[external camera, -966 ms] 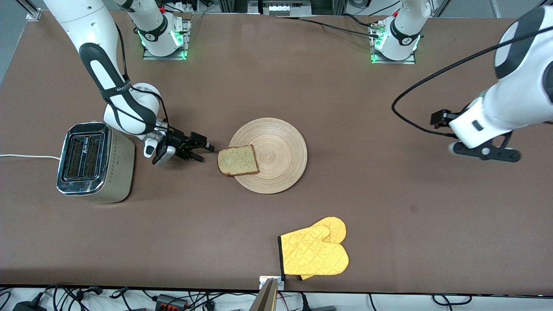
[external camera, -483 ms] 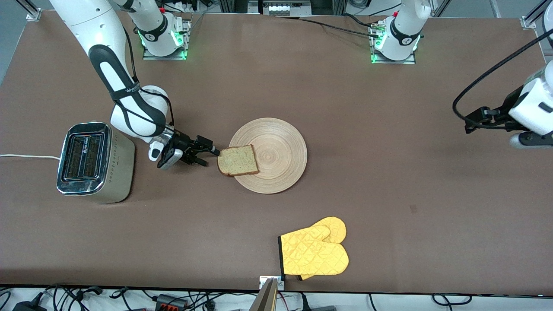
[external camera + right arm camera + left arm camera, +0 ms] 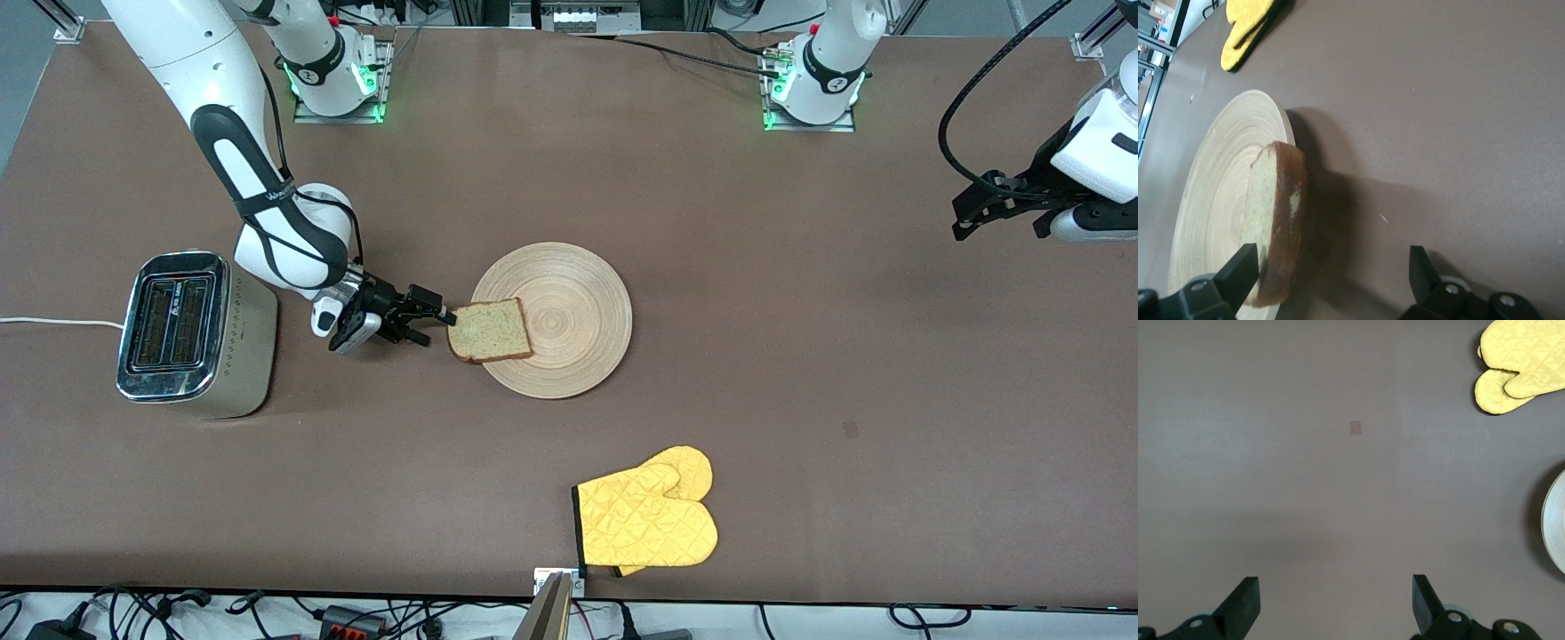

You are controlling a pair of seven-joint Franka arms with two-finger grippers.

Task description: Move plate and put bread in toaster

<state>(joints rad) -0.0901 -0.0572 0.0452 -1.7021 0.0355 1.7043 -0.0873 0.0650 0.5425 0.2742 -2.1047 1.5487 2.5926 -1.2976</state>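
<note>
Front view: brown bench [image 3: 711, 373].
Right hand [image 3: 433, 324]: low beside the bread's [image 3: 488, 330] crust, fingers spread, one each side of the slice's edge.
Bread: lay overhanging the wooden plate's [image 3: 569, 302] rim, mid-bench.
Toaster [image 3: 191, 333]: near the right arm's end.
Left hand [image 3: 1000, 206]: waited over its end, fingers spread.
</note>
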